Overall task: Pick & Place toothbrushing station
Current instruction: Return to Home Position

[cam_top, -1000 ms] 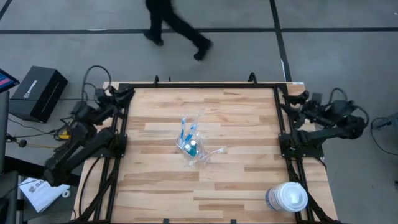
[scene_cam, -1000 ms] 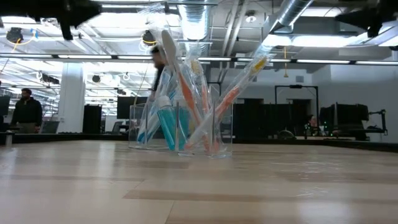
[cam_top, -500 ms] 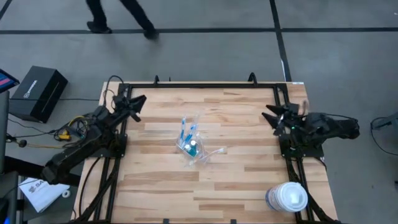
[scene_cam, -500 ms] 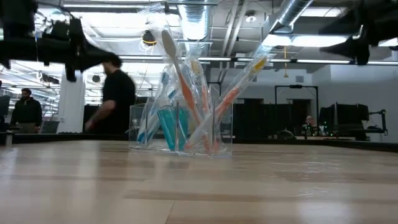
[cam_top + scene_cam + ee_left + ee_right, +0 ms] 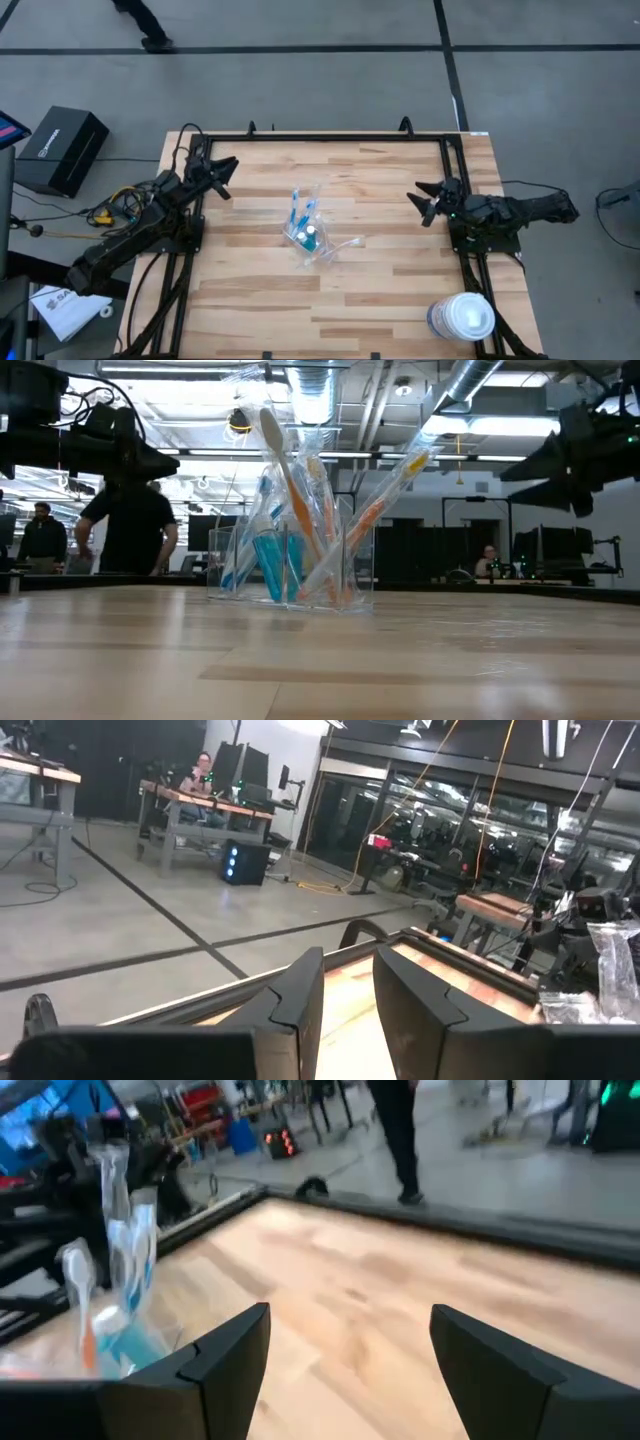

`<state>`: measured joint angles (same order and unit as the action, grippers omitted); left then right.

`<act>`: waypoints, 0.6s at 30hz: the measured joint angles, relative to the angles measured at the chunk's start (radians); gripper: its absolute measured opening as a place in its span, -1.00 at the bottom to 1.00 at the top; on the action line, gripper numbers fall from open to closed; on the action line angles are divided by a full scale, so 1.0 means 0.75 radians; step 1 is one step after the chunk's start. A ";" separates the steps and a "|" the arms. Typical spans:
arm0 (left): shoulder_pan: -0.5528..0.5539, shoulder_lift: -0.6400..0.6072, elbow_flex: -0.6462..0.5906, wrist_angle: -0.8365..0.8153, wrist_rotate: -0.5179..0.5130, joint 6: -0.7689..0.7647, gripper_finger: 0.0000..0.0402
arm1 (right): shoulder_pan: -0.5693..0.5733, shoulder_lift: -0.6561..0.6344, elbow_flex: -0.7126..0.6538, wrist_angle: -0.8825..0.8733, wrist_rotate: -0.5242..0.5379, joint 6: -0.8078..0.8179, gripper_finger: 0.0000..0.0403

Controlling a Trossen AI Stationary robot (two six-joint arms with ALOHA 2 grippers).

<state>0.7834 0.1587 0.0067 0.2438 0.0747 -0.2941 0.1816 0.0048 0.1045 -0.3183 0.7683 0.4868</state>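
The toothbrushing station [image 5: 308, 232] stands mid-table: a clear plastic cup [image 5: 290, 575] upright on its base. Wrapped blue, white and orange toothbrushes [image 5: 300, 500] and a teal tube [image 5: 272, 565] lean inside it. My left gripper [image 5: 224, 168] hovers mostly shut over the table's far left part, fingers level [image 5: 350, 975]. My right gripper [image 5: 424, 205] hovers open over the right edge, pointing at the station [image 5: 115, 1295], fingers wide apart [image 5: 350, 1325]. Both are well clear of the cup.
A big round white-lidded tub [image 5: 462, 317] sits at the near right corner. A black rail [image 5: 330, 137] frames the table. A black box [image 5: 62, 148] lies on the floor at the left. A person [image 5: 128, 525] walks beyond the far edge.
Both arms have unfolded and come down. My left gripper has swung in over the table's far left part. My right gripper has moved in from beyond the right edge toward the station and lower. The person behind has walked leftward. The station has not moved.
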 joint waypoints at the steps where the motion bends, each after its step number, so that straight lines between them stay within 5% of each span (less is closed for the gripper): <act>1: 0.000 0.000 0.000 -0.001 0.000 0.007 -0.58 | -0.002 0.007 0.001 0.004 -0.005 -0.007 0.32; 10: 0.002 0.012 0.000 -0.002 0.000 0.012 -0.58 | 0.002 0.016 -0.009 0.052 -0.060 -0.065 0.32; 18: 0.002 0.012 0.000 -0.001 0.090 0.001 -0.58 | -0.032 0.050 -0.009 0.051 -0.575 0.050 0.32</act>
<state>0.7845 0.1680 0.0067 0.2428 0.1425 -0.2934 0.1573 0.0421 0.0978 -0.2802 0.3373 0.5241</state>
